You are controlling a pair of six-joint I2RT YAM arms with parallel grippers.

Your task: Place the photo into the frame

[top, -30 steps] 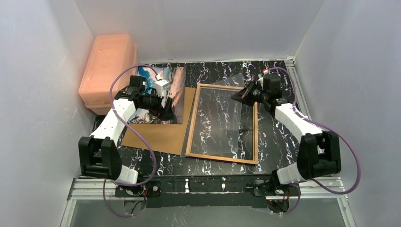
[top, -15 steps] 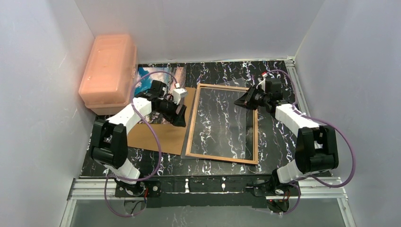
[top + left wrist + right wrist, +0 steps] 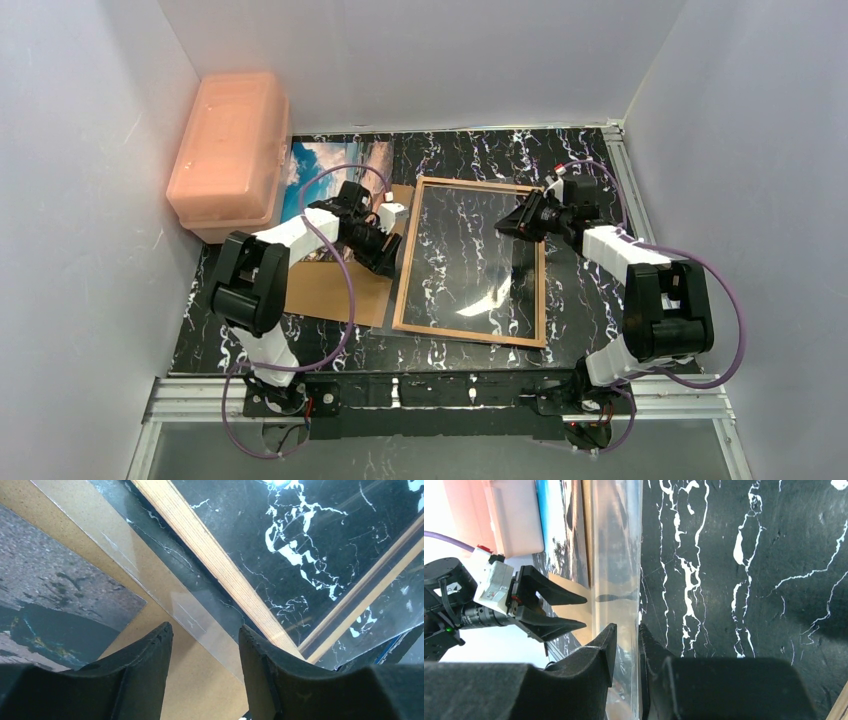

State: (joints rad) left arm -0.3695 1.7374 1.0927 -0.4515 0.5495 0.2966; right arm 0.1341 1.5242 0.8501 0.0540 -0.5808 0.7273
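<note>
The frame (image 3: 400, 290) lies flat mid-table with its wood-brown rear edges up. A clear pane (image 3: 470, 250) rests across it, and its left edge overhangs the frame's rail (image 3: 215, 565) onto a brown backing board (image 3: 320, 290). The photo (image 3: 325, 165), blue sky showing, lies at the back left, partly under my left arm. My left gripper (image 3: 392, 262) (image 3: 205, 627) hovers open over the board and the pane's edge (image 3: 190, 615), holding nothing. My right gripper (image 3: 503, 226) (image 3: 627, 626) stands slightly open with the pane's far-right edge (image 3: 616, 555) between its fingers.
A pink plastic box (image 3: 228, 140) stands against the left wall at the back. White walls close in the black marble table (image 3: 580, 290) on three sides. The left gripper (image 3: 574, 611) shows opposite in the right wrist view.
My left arm has swung right, from over the photo to the frame's left rail, and its jaws have narrowed. The right gripper's jaws have parted from shut.
</note>
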